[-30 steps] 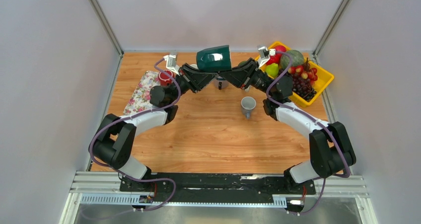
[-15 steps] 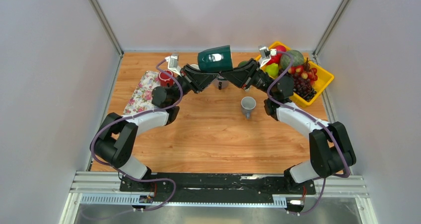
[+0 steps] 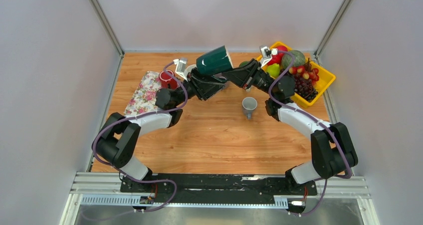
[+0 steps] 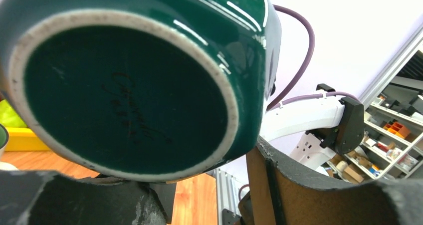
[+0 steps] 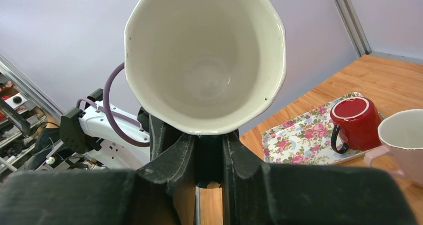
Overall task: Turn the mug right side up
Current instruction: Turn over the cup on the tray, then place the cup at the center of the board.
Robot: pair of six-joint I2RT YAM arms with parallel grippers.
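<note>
- One green mug (image 3: 214, 60) hangs in the air above the 12 o'clock end of the table (image 3: 199, 135). It lies on its side, with the mouth towards 3 o'clock and the base towards 9.
- The right pincer (image 5: 208, 150) is clamped tight under the lower rim. I judge it's on the handle, though that part is hidden.
- The left pincer (image 4: 194, 190) stands apart just below the base, and I see no contact with the mug.
- It's glazed ceramic, so expect it to be stiff, fairly heavy and slick, and a drop would likely chip or crack it.
- The best hold looks like the handle, or a pinch across the wall at the rim, because the glossy round belly gives little purchase.
- A second ago the left pincer was closed against the base end and the mug lay level.
- Now that pincer has let go and moved slightly towards 6 o'clock.
- The mug sits more tilted, carried by the right pincer alone.
</note>
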